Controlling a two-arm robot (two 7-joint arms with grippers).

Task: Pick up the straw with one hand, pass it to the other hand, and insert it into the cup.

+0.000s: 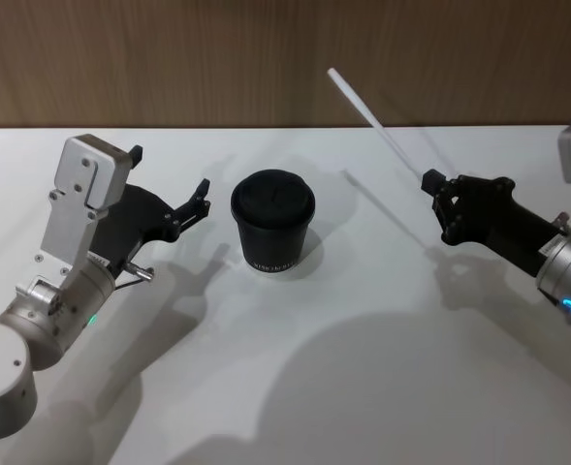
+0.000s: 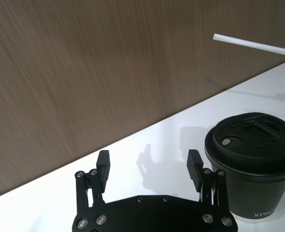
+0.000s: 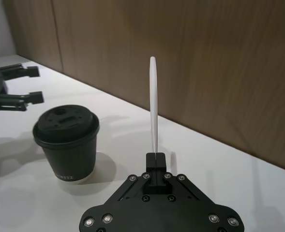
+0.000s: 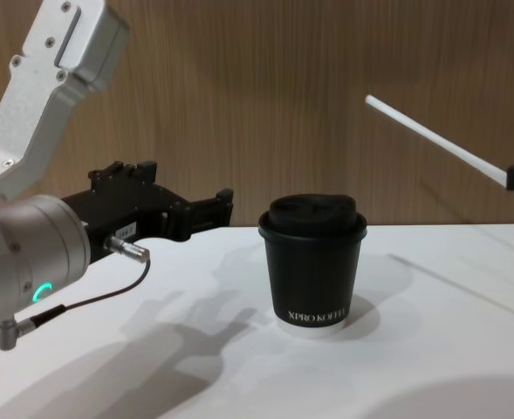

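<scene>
Head view: right end effector (image 1: 430,182) clamps the straw (image 1: 377,126), slanting upward.

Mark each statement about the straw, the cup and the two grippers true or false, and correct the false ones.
1. The straw lies flat on the table. False: the right gripper holds it slanting up in the air, jaws shut on its lower end.
2. The left gripper has its jaws open and empty. True.
3. The cup stands upright on the table with its lid on. True.
4. The straw is in the cup. False: it is apart from the cup, off to the cup's right.
</scene>
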